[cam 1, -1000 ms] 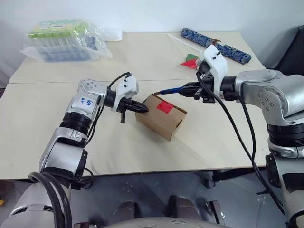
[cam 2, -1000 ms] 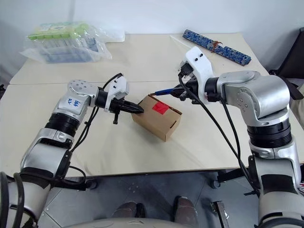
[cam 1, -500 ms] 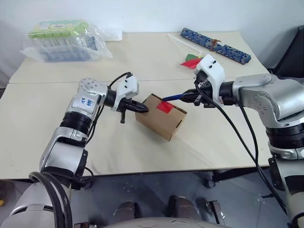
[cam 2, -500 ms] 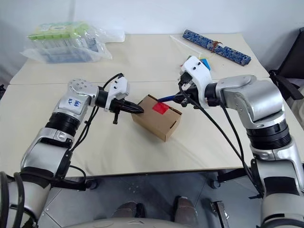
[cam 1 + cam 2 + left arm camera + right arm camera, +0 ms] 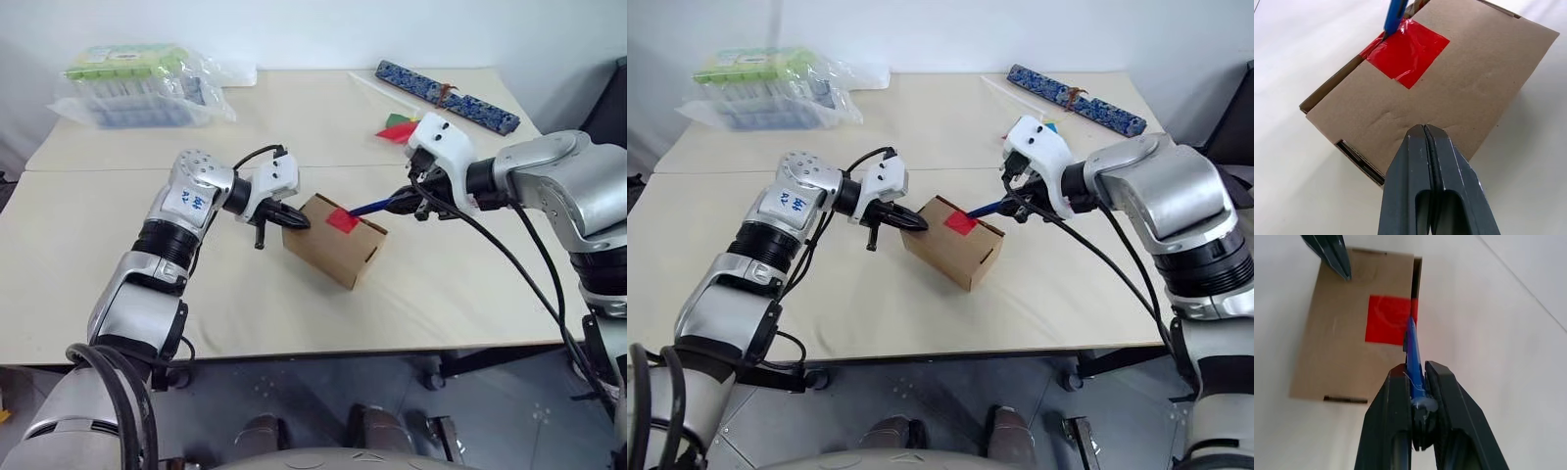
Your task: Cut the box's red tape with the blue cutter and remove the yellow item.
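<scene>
Blue cutter tip at the red tape, box braced from the opposite side.

Right gripper [image 5: 1419, 382] is clamped on the blue cutter [image 5: 1413, 357], whose tip meets the edge of the red tape [image 5: 1408, 51] at the flap seam, just ahead of its fingers. Left gripper [image 5: 1425, 134], fingers pressed together and empty, rests its tips on the box [image 5: 338, 240] at the end away from the cutter. The box sits on the table [image 5: 294, 117].

Two pale tables [image 5: 294, 323], white wall [image 5: 313, 29]
</scene>
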`<state>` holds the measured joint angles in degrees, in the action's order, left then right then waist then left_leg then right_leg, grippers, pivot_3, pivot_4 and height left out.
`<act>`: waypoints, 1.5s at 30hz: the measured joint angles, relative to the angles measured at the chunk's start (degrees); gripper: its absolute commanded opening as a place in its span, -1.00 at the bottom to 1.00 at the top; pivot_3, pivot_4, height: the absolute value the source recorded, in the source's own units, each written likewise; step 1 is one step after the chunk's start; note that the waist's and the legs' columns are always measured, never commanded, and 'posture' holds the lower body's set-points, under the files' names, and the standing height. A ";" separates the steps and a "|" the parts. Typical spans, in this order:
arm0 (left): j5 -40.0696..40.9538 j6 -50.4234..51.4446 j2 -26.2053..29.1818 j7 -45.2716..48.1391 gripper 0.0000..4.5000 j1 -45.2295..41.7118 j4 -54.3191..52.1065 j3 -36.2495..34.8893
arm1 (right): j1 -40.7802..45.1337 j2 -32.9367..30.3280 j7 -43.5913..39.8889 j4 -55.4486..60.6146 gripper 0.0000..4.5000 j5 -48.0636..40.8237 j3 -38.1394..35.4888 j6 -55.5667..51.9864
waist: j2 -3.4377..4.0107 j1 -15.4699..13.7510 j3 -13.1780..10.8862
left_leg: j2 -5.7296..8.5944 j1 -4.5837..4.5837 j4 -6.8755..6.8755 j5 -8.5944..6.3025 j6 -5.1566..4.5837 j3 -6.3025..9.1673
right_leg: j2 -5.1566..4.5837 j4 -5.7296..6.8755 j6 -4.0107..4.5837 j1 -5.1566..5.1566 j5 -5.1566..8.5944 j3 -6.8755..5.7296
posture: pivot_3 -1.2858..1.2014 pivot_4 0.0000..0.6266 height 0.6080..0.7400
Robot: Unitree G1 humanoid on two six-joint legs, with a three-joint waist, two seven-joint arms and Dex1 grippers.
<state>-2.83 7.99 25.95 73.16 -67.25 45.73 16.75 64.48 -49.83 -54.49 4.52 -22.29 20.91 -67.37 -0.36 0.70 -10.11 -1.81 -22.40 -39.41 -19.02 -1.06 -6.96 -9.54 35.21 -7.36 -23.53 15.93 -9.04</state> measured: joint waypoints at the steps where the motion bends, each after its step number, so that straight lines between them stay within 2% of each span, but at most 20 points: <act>1: -0.10 0.28 -0.14 -0.23 -1.00 -0.01 -0.04 0.09 | 0.28 -0.53 -0.81 -0.04 -0.93 0.33 0.53 0.05 | 0.00 -0.12 0.00 | 0.00 0.00 -0.03 0.00 0.00 0.01 | 0.00 0.03 0.00 0.00 0.00 0.00 | 0.03 -0.52 1.00; 11: -0.94 1.36 -0.48 -1.20 -1.00 -0.10 -0.26 0.16 | 1.02 -4.62 -7.38 -1.03 -0.93 2.85 3.57 1.17 | 0.00 -0.39 0.00 | -0.05 -0.01 -0.32 -0.02 -0.03 -0.02 | 0.00 0.24 0.01 -0.01 0.00 0.07 | 0.03 -0.52 1.00; 21: -1.28 1.36 -0.93 -1.79 -1.00 -0.42 0.26 0.16 | 1.02 -9.08 -11.38 -0.53 -0.93 3.08 2.55 1.29 | 0.00 -0.55 0.00 | -0.06 -0.06 -0.51 -0.05 -0.09 -0.02 | -0.04 0.29 0.02 -0.01 0.01 0.09 | 0.03 -0.52 1.00; 28: -1.65 1.18 -1.14 -2.17 -1.00 -0.98 1.27 0.20 | 1.62 -13.22 -10.95 -0.72 -0.93 0.59 -8.16 -1.70 | 0.00 -0.56 0.00 | -0.07 -0.08 -0.54 -0.07 -0.11 0.00 | -0.05 0.28 0.03 -0.02 0.01 0.10 | 0.03 -0.52 1.00; 34: -1.77 0.55 -1.44 -2.32 -1.00 -1.33 2.26 0.19 | -1.94 -13.26 -5.86 0.39 -0.93 -4.18 -23.65 -8.92 | 0.00 -0.63 0.01 | -0.07 -0.06 -0.56 -0.08 -0.13 0.05 | -0.08 0.28 0.05 0.00 0.00 0.12 | 0.03 -0.52 1.00; 37: -1.89 0.46 -1.64 -2.43 -1.00 -1.45 2.56 0.19 | -8.05 -11.55 -0.83 2.74 -0.93 -4.19 -29.35 -9.79 | -0.02 -0.67 0.03 | -0.07 -0.04 -0.57 -0.09 -0.15 0.05 | -0.10 0.27 0.05 0.02 -0.01 0.13 | 0.03 -0.52 1.00; 39: -1.97 0.38 -1.85 -2.51 -1.00 -1.51 2.70 0.18 | -15.00 -8.91 3.78 4.59 -0.93 -3.02 -32.55 -7.62 | -0.06 -0.72 0.05 | -0.05 -0.04 -0.60 -0.09 -0.15 0.02 | -0.12 0.30 0.05 0.05 -0.01 0.11 | 0.03 -0.52 1.00; 41: -2.02 0.19 -2.01 -2.53 -1.00 -1.57 2.75 0.18 | -21.99 -5.21 7.84 5.98 -0.93 -1.87 -35.67 -4.88 | -0.05 -0.85 0.06 | -0.01 -0.05 -0.59 -0.09 -0.16 -0.01 | -0.12 0.29 0.05 0.06 -0.01 0.09 | 0.03 -0.52 1.00; 45: -2.05 -0.18 -2.33 -2.68 -1.00 -1.64 2.88 0.12 | -30.77 2.11 13.70 8.33 -0.93 -1.61 -42.16 0.18 | 0.00 -1.03 0.08 | 0.00 -0.06 -0.60 -0.08 -0.17 -0.06 | -0.11 0.31 0.04 0.06 -0.01 0.09 | 0.03 -0.52 1.00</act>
<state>-4.88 7.82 23.62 70.48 -68.89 48.61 16.88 33.70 -47.72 -40.79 12.85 -23.90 -21.25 -67.19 -0.37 -0.33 -10.04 -1.80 -22.46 -40.01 -19.10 -1.23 -7.02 -9.65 35.52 -7.32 -23.47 15.92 -8.95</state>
